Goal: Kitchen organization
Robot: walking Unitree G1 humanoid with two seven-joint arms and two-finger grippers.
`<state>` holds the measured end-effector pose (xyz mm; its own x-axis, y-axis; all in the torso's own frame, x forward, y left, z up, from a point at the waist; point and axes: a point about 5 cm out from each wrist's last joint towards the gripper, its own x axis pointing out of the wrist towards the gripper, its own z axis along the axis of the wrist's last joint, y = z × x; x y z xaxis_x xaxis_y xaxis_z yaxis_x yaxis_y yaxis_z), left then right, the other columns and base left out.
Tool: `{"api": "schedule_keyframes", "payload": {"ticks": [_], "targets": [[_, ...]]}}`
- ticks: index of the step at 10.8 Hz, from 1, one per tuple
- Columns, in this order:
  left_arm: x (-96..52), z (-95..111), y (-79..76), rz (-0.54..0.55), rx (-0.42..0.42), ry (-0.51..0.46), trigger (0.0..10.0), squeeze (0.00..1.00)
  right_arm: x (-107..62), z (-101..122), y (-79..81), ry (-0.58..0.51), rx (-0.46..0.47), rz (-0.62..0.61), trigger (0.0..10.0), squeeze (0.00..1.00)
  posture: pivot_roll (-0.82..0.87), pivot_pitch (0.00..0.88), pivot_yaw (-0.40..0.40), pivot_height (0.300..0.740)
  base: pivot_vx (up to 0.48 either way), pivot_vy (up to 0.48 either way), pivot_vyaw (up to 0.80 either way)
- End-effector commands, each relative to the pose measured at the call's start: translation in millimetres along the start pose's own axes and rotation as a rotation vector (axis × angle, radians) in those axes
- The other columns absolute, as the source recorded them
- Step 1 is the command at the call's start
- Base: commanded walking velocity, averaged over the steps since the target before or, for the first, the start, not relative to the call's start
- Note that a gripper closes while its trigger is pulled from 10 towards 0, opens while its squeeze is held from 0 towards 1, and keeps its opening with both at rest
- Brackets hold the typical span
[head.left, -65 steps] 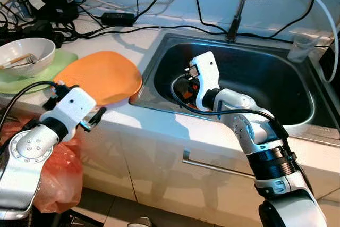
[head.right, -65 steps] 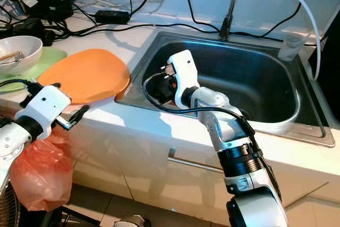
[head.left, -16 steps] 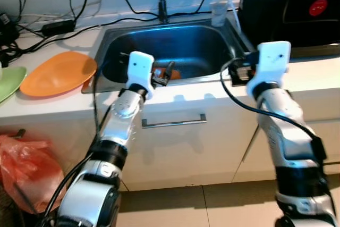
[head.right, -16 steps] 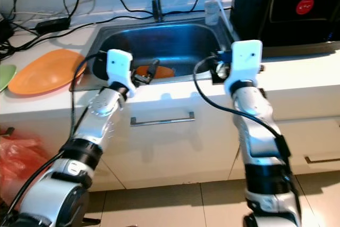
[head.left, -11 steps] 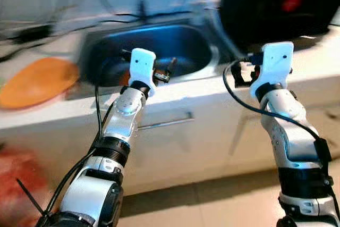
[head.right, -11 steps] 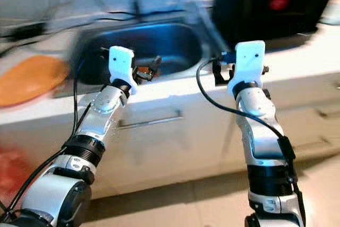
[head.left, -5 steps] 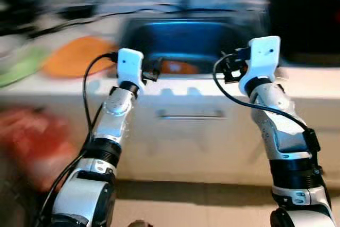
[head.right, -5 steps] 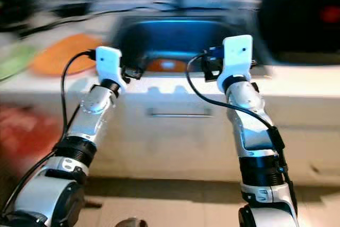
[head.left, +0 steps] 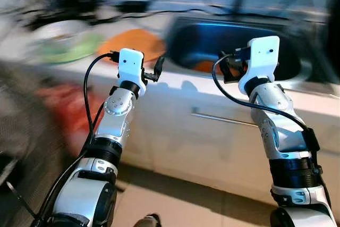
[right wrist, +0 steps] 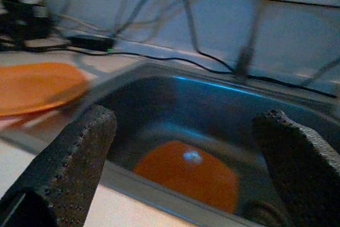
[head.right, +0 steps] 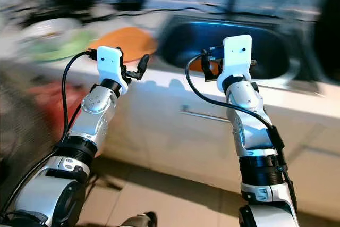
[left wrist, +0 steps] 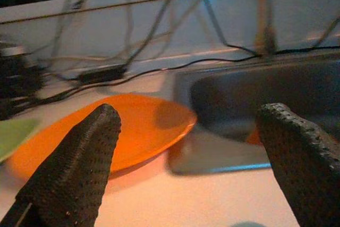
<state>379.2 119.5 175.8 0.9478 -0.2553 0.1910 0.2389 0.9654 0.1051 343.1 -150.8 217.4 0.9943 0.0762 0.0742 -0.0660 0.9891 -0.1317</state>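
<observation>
Both arms are raised in front of the counter edge, and the head views are blurred. My left gripper [head.left: 158,69] is open and empty, just short of the orange plate [left wrist: 122,131] lying on the counter beside the sink [head.left: 234,41]. My right gripper [right wrist: 187,113] is open and empty too, held before the sink's front rim. Inside the steel basin lies an orange dish [right wrist: 186,174]. The right gripper's fingers [head.left: 226,71] are largely hidden behind its white wrist block in the head views.
A white bowl [head.left: 61,29] stands on a green plate [head.left: 79,49] at the counter's left, with black cables and chargers behind. A red plastic bag [head.left: 69,104] hangs below the counter. A cabinet handle [head.left: 223,118] runs under the sink.
The camera has swung left, so the sink sits further right in the picture and the bowl and green plate show more fully. Both arms keep their raised pose, grippers still open.
</observation>
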Motion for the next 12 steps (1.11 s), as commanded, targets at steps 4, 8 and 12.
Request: {"api": "schedule_keyframes", "payload": {"ticks": [4, 8, 12], "targets": [[4.4, 4, 6.6, 0.028, 0.01, 0.004, 10.0, 0.0, 2.5, 5, -4.2, -0.023, 0.004, -0.024, 10.0, 0.0, -0.05, 0.0, 0.066, 0.74, 0.0, 0.0, 0.2], [8.3, 6, 12.5, 0.051, -0.028, 0.029, 10.0, 0.0, -0.3, 5, -4.7, -0.027, -0.006, -0.038, 10.0, 0.0, -0.06, 0.0, 0.062, 0.74, 0.0, 0.0, 0.0], [6.2, 0, 12.6, 0.07, -0.081, 0.045, 10.0, 0.0, -3.9, 3, -8.4, -0.013, -0.031, -0.039, 10.0, 0.0, -0.09, 0.0, 0.062, 0.74, 0.234, 0.0, 0.0]]}}
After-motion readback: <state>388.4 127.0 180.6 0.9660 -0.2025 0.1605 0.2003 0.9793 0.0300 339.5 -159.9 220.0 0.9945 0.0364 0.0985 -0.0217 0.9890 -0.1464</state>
